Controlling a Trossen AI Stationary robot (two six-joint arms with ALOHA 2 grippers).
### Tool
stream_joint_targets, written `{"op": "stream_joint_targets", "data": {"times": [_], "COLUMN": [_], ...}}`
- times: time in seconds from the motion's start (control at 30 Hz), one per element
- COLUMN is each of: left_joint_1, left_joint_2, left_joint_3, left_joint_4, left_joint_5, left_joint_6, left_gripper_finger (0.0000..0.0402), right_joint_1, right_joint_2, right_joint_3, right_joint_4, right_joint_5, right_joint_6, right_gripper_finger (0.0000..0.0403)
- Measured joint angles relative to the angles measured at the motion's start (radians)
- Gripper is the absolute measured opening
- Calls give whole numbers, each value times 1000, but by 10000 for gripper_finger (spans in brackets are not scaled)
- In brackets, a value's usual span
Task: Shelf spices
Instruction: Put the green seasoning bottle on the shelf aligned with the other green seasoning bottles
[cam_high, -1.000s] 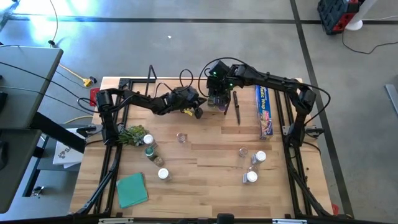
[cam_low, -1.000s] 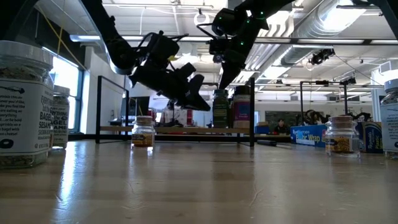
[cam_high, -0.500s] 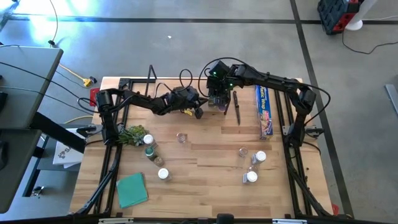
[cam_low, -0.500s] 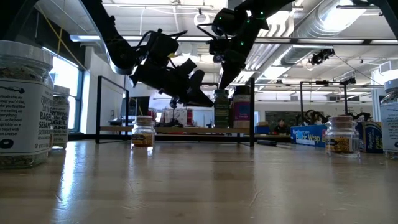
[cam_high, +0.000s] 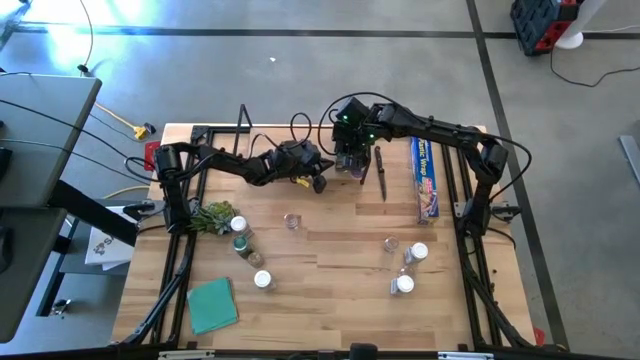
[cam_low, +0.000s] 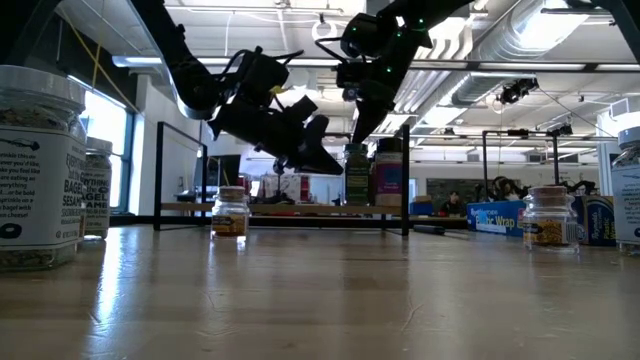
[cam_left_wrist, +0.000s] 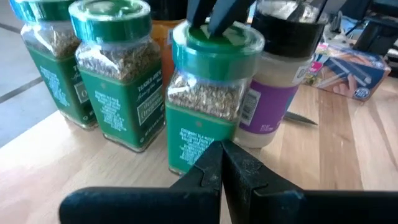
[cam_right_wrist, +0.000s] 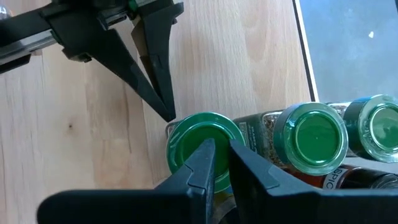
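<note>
Both dark two-finger grippers meet at one green-lidded clear spice jar (cam_left_wrist: 208, 99) at the back middle of the table, on the light-wood shelf board (cam_left_wrist: 93, 168) beside others already placed. The left gripper (cam_left_wrist: 222, 163) has its fingers pressed fully together, the tip about halfway up the jar; whether it touches the glass I cannot tell. The right gripper (cam_right_wrist: 216, 158) comes down from above, fingers nearly together with only a thin gap, tips over the round green lid; nothing appears clamped, and contact with the lid is unclear. Judgement: this looks like nudging or steadying the jar into the row, not carrying it. To do it well, push low and slowly, hold the top lightly so the jar stays upright, and stop before it knocks its neighbours. Contents: this jar holds pale, coarse flakes or seeds. Two more green-lidded jars (cam_left_wrist: 115, 87) beside it hold darker dried herbs behind green labels. A dark-lidded jar with a purple label (cam_left_wrist: 280, 81), just beside or touching it, holds pale powder. Still loose on the tabletop: several small jars left of centre (cam_high: 240, 240) and right of centre (cam_high: 405, 265). The long blue wrap box (cam_high: 425, 178) lies near the right arm.
</note>
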Motion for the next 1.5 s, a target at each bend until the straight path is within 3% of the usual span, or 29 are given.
{"op": "stream_joint_targets", "data": {"times": [0.2,0.73,0.9,1.1,1.23,1.33,1.4,1.5], "left_joint_1": [5,-52,-95,-202,-327,-421,-458,-481], "left_joint_2": [-25,-377,-566,-926,-1120,-1191,-1207,-1201], "left_joint_3": [0,-1,-56,-178,-189,-190,-190,-190], "left_joint_4": [-52,-406,-586,-883,-1062,-1146,-1173,-1183], "left_joint_5": [-3,-58,-64,-65,-200,-340,-390,-409], "left_joint_6": [18,143,215,254,152,88,52,15], "left_gripper_finger": [0,0,0,0,0,0,0,0], "right_joint_1": [0,11,74,269,401,445,424,356], "right_joint_2": [0,-57,-121,-193,-207,-195,-178,-154], "right_joint_3": [0,-3,-3,-79,-216,-290,-288,-220], "right_joint_4": [0,9,22,175,391,492,478,365], "right_joint_5": [0,49,86,86,111,336,451,410], "right_joint_6": [49,123,124,97,98,97,103,178], "right_gripper_finger": [41,41,40,27,16,14,14,13]}}
